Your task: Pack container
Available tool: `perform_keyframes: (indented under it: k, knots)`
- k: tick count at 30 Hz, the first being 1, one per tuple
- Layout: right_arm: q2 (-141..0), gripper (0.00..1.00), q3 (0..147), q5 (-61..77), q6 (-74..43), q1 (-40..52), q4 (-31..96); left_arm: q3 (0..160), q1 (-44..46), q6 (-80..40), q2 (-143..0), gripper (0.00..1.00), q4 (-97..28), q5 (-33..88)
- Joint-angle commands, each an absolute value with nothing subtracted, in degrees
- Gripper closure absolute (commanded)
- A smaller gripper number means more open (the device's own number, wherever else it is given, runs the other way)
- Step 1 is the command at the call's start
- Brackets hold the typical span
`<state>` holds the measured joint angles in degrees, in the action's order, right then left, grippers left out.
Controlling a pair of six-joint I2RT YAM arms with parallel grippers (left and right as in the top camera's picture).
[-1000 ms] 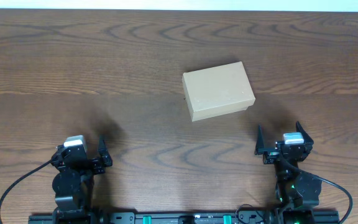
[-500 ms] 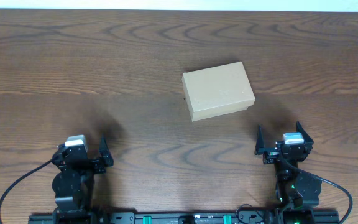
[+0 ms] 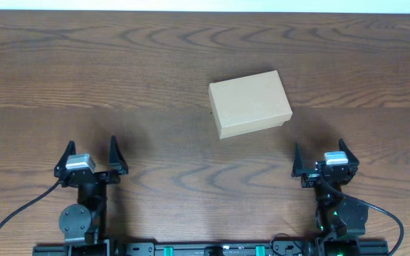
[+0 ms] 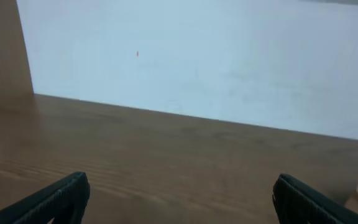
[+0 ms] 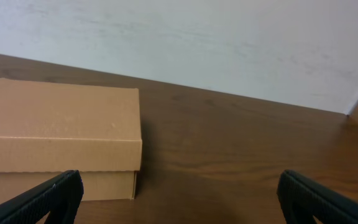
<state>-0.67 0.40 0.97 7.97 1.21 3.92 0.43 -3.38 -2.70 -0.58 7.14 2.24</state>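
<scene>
One container (image 3: pixel 250 103), lid shut, lies slightly skewed just right of ctr, upper half of overhead frame, on wood tabletop (image 3: pixel 119 71). Lower left: left end effector (image 3: pixel 91 153), fingers spread, empty. Lower right: right end effector (image 3: pixel 319 159), likewise spread, empty, well apart from container.

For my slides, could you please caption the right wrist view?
Open right claw faces closed rectangular tan cardboard box on brown wooden table.

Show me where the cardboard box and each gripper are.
cardboard box (image 3: pixel 250 103), overhead view, middle of its closed lid.
left gripper (image 3: pixel 91 144), overhead view, midway between its open fingertips.
right gripper (image 3: pixel 319 145), overhead view, midway between its open fingertips.
</scene>
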Motion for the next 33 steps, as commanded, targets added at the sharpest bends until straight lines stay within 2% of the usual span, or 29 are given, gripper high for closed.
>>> perform_keyframes:
  k: [1, 5, 33]
  knots:
    - [-0.3, 0.01, 0.3, 0.4, 7.3, 1.3, 4.3, 0.3, -3.7, -2.2, -0.2, 0.05, 4.6, -1.1]
    - [-0.3, 0.01, 0.3, 0.4, 7.3, 1.3, 4.3, 0.3, -3.7, -4.7, -0.2, 0.05, -4.6, -0.4]
    - [-0.3, 0.01, 0.3, 0.4, 7.4, 1.3, 4.3, 0.3, -3.6, -4.3, -0.2, 0.05, -4.4, 0.9]
